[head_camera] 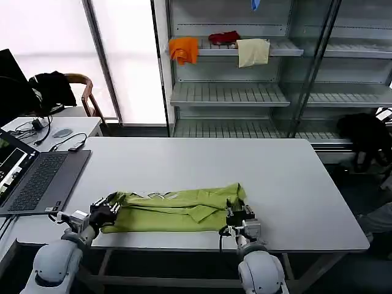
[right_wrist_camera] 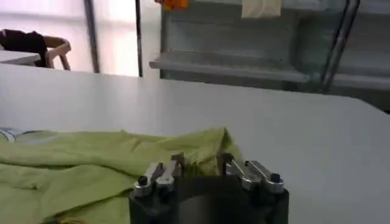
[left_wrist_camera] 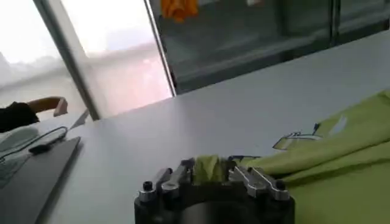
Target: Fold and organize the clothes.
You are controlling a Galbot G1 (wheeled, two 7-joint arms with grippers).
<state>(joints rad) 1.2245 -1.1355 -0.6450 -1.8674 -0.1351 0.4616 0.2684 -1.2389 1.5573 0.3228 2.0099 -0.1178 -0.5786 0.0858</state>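
Pinching lime-green T-shirt (head_camera: 174,210): left gripper (head_camera: 105,211) clamped at nine o'clock end, right gripper (head_camera: 239,215) clamped at three o'clock end.

The T-shirt (head_camera: 174,211) lies on the table (head_camera: 294,184) near its front edge, the left gripper (head_camera: 105,211) at its left end and the right gripper (head_camera: 237,215) at its right end; a laptop (head_camera: 37,180) sits left of it, shelves (head_camera: 233,92) behind the table
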